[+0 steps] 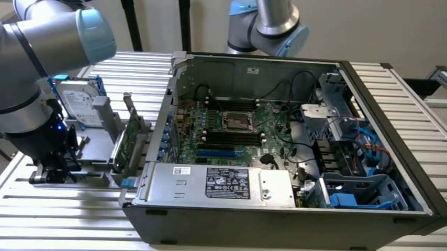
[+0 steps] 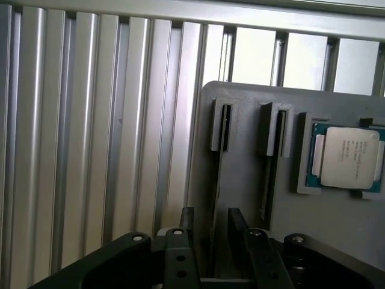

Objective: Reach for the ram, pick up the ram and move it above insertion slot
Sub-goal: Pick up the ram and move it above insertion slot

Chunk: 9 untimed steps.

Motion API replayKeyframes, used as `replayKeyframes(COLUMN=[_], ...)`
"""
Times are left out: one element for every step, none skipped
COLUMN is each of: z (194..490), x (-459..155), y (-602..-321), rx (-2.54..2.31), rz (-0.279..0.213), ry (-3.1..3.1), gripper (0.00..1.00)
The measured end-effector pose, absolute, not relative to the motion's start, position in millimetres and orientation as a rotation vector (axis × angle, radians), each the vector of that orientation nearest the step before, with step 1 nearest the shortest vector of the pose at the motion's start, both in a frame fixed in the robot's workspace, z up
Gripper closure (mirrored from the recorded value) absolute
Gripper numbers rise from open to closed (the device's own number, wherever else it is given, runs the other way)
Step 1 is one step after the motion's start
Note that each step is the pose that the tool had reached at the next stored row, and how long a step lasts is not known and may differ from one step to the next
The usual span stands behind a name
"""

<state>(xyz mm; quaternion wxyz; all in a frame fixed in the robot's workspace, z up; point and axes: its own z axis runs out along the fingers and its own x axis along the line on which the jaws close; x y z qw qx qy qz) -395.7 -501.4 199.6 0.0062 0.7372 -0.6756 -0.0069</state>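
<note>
Here the slatted desk (image 1: 63,209) carries an open computer case (image 1: 279,227) and, near its edge at the exterior view's left, a grey holder (image 2: 243,174). The jaws hang parted over it, straddling the ram (image 2: 225,129), which stands on edge in a slot.

On the exterior view's left the gripper (image 1: 54,175) sits low over the grey holder (image 1: 89,180). It is hemmed in by the upright hard drive (image 1: 78,102) on the far side and the standing expansion card (image 1: 127,141) on the right. Beyond the card, the case wall (image 1: 162,123) rises between holder and motherboard. Open slatted table (image 1: 63,214) lies on the near side. Inside the case the black slots (image 1: 231,137) are reachable from above, with the power supply (image 1: 216,183) near and the cables (image 1: 290,130) and drive cage (image 1: 342,104) to the right.
</note>
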Motion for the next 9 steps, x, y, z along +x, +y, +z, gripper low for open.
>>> replayKeyframes(z=[199.4,199.3,199.3,199.1,199.0,199.0,198.9,198.9,198.9], x=[-395.7,-395.7,-395.7,-395.7,-395.6,-395.6,-395.6,-395.6,-395.6], y=[-501.4,-501.4,-501.4,-501.4,-501.3,-501.3,-501.3,-501.3,-501.3], rx=[2.307,2.307,2.307,2.307,2.307,2.307,2.307,2.307,2.307], rz=[-0.022,-0.022,-0.022,-0.022,-0.022,-0.022,-0.022,-0.022,-0.022], ry=[-2.114,-2.114,-2.114,-2.114,-2.114,-2.114,-2.114,-2.114,-2.114], gripper=[0.64,0.64,0.64,0.65,0.65,0.72,0.78,0.78,0.84])
